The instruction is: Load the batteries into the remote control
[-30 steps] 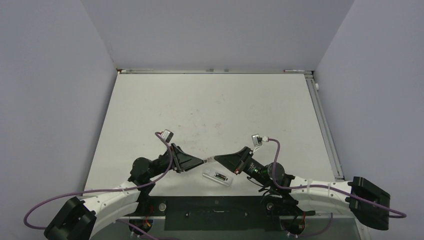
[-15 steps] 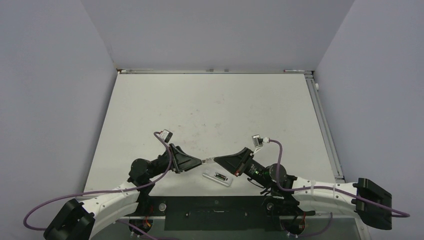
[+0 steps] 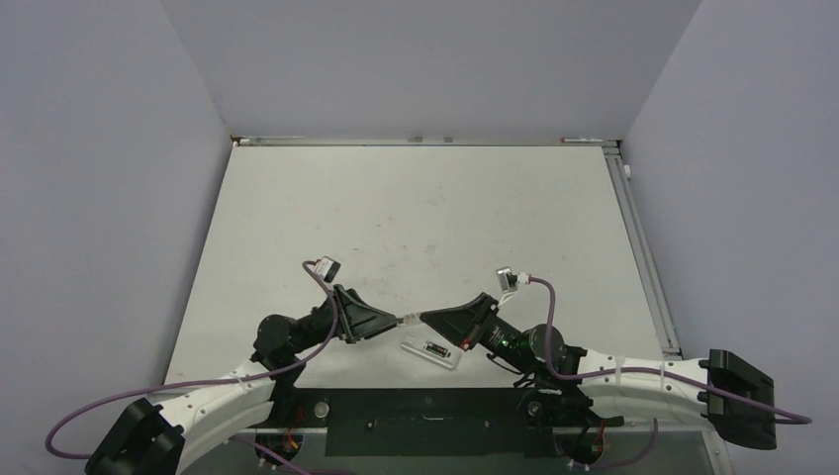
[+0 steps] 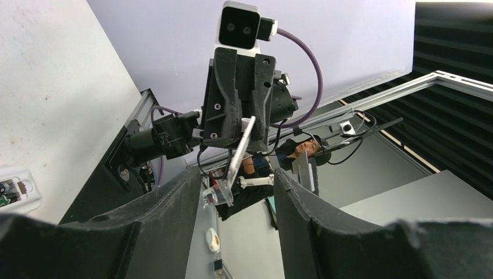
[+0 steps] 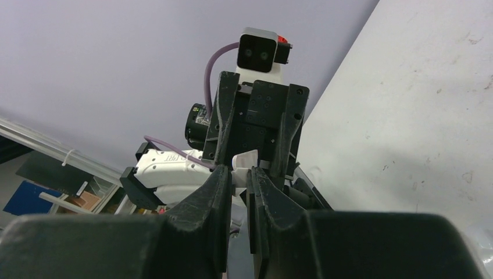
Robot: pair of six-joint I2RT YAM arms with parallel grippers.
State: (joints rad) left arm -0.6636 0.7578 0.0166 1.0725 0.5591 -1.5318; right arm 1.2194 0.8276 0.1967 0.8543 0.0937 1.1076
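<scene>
The white remote control [image 3: 432,352] lies back-up on the table near the front edge, between the arms. A dark battery [image 3: 433,348] shows in its open bay. Above and just behind it my two grippers meet tip to tip. My right gripper [image 3: 423,317] is shut on a thin white plastic piece [image 5: 245,164], which sticks out toward the left gripper [image 3: 400,321]. In the left wrist view the piece [image 4: 239,152] reaches down between my left fingers [image 4: 174,200], which stand apart on either side without pinching it. A corner of the remote [image 4: 16,195] shows at the left edge there.
The white table [image 3: 425,218] stretches away behind the grippers, with purple walls on three sides. A black base plate [image 3: 425,421] runs along the near edge between the arm bases. A metal rail [image 3: 643,247] borders the table's right side.
My left jaws have spread wider around the white piece. The right gripper keeps its grip. Both arms have barely shifted, and the remote has not moved.
</scene>
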